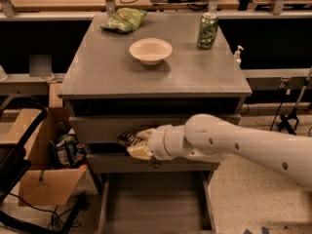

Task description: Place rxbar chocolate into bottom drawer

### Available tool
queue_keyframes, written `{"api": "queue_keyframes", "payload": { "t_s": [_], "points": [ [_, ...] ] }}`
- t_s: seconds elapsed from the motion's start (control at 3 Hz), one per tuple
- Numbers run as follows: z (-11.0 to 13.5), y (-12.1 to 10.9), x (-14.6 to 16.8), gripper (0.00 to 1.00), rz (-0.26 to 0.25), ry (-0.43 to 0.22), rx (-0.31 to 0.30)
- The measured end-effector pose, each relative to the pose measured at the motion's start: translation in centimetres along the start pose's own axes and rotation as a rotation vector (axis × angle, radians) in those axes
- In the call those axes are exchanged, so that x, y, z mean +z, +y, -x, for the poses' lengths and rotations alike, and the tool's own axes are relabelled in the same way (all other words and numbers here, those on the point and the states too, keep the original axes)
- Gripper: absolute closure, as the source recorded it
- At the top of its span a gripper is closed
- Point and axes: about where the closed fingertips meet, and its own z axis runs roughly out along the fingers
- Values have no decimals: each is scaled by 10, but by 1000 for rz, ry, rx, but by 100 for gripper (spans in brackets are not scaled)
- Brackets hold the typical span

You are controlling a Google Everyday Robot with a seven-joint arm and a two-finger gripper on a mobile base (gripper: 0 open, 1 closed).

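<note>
One camera view only, so everything comes from here. One arm, one gripper (pixel 137 142), and it hangs in front of the cabinet's upper drawer fronts, well below the tabletop. The two pale fingers (pixel 146 132) are closed down, one above and one below, on the rxbar chocolate (pixel 126 139). The bar is pinched right at the tips, and its dark wrapper pokes out beyond them on the side away from the arm. Its long axis looks to run roughly in line with the fingers, close to level, though the wrapper is too dark to be sure.

Now the relation that counts: the bottom drawer (pixel 103 208) lies straight below the gripper, pulled out and open, its planked floor showing bare. The bar sits above that opening, with the knobbed drawer front (pixel 122 164) just under the fingers. By my reading the coming move is mostly a drop downward, keeping clear of that front.

The count: one bar, one open drawer, and two closed drawer fronts behind the gripper. Far above it on the top sit one green chip bag (pixel 124 19), one bowl (pixel 150 50) and one green can (pixel 207 30). One cardboard box (pixel 46 184) stands on the floor, beyond the fingertips and lower.
</note>
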Motion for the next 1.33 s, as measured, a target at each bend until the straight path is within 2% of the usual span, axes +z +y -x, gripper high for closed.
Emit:
{"api": "queue_keyframes", "payload": {
  "t_s": [0.33,0.67,1.33],
  "points": [
    [-56,-9,1,100,35,0,-51],
    [-155,-25,-19,100,62,6,-47],
    [-165,-23,-5,100,73,27,-37]
  ]
}}
